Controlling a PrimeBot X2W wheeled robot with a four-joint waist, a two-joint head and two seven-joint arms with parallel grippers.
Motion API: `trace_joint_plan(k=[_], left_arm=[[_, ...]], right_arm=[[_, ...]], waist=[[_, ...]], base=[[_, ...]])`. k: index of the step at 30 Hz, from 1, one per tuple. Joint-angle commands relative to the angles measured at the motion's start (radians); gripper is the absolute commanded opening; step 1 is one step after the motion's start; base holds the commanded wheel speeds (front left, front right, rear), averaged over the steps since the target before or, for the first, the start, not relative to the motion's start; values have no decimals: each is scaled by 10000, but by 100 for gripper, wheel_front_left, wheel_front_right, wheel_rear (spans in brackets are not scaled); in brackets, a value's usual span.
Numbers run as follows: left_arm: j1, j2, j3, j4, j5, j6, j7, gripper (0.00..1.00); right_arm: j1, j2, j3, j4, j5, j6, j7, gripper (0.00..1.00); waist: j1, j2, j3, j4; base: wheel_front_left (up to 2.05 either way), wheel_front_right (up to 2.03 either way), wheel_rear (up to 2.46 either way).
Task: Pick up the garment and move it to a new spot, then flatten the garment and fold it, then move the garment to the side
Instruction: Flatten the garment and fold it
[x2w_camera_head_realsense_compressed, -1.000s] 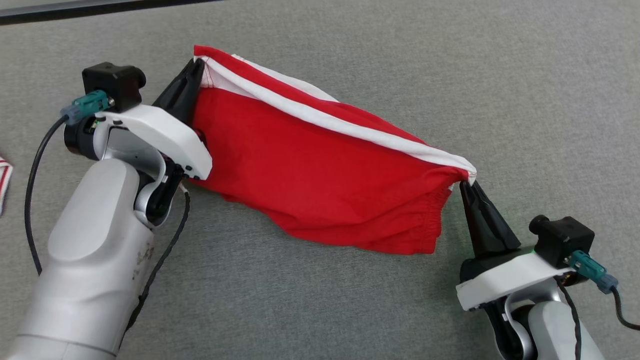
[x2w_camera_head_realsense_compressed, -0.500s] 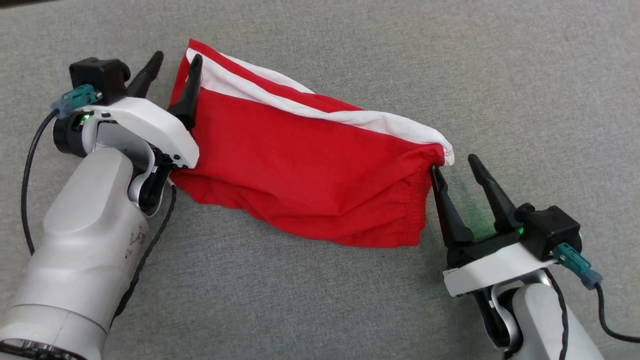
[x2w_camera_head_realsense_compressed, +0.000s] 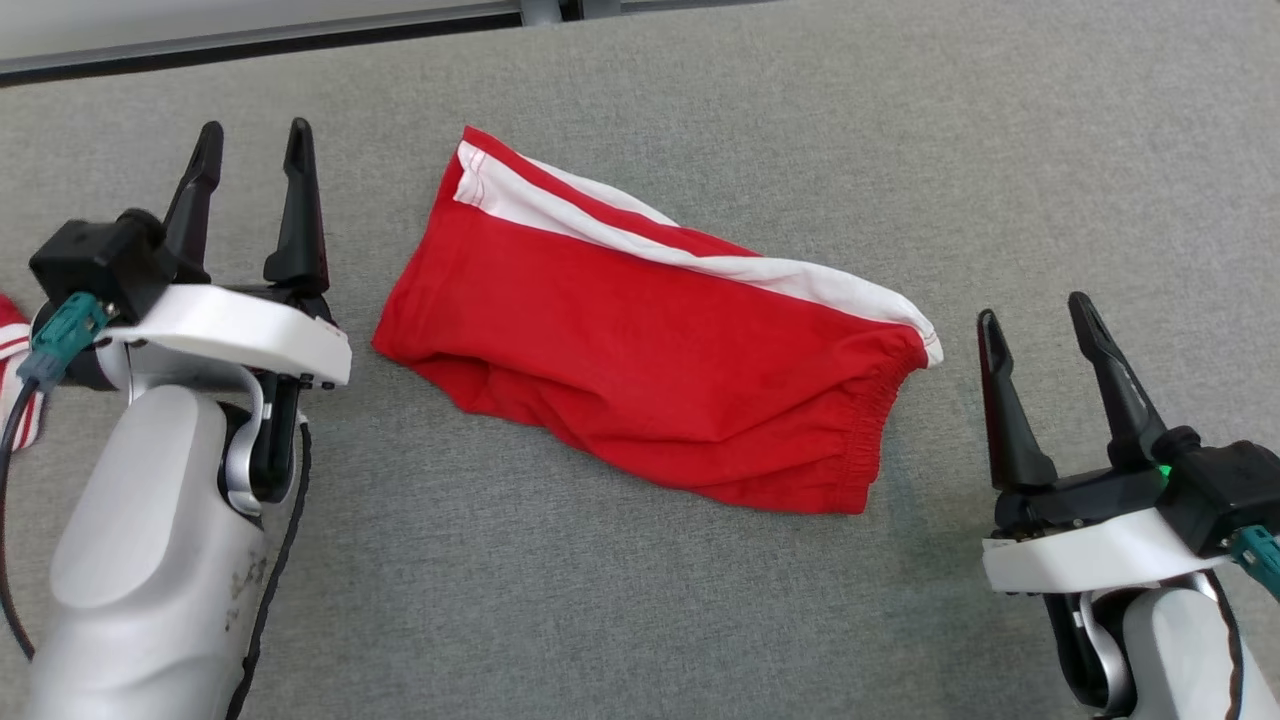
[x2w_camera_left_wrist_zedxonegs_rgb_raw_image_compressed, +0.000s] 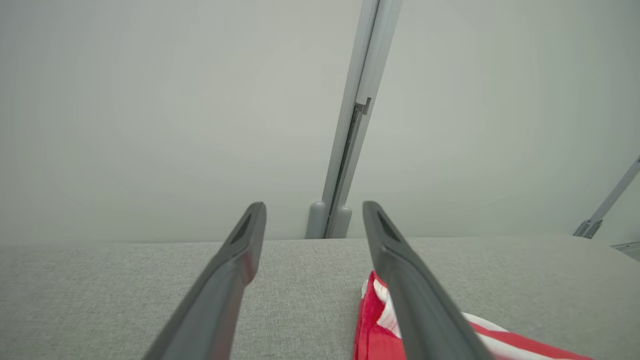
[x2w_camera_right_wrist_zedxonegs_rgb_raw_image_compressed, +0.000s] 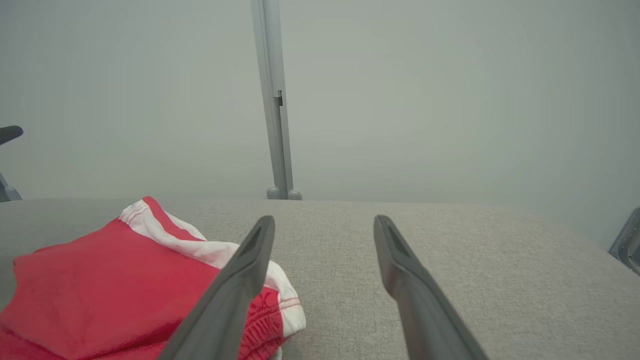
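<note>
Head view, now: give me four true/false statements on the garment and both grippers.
1. The left gripper is open and apart from the garment. True.
2. The right gripper is shut on the waistband. False: it is open, beside the garment and not touching it.
3. The garment lies on the grey surface, with its white stripe near the far edge. True.
4. The garment hangs stretched between both grippers. False: it lies on the surface, and neither gripper holds it.

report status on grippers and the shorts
Left gripper, right gripper: jaws open, holding nothing. Red shorts lie unheld on the grey surface. Striped cloth at far left, out of the way.
</note>
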Motion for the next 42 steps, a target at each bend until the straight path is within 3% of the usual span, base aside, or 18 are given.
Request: trace_joint_plan(k=[1,9,21,37,42], left_arm=[[209,-14,176,-300,182,77,-13,100],[2501,-84,1253,-2640,1162,192,-14,100],[5369,-60,1393,-4257,1463,626,46,100],[5500,-63,1169,-4993,1415,844,559,100],[4765,-153,648,-4709,1401,489,1077,100]], right_arm=[[93,-87,-63,-103,-2,-3,55,100],[408,-280,-473,-384,113,-3,432,100],[1380,-323,-544,-524,360,-3,828,100],[1450,-214,-687,-686,552,-3,909,100],[1342,-175,-614,-696,550,-3,959,100]], waist=[[0,0,-206,173],[0,0,-839,623],[0,0,-1691,809],[0,0,-1607,766],[0,0,-1467,738]], base=[[0,0,0],[0,0,0],[0,0,0],[0,0,0],[0,0,0]])
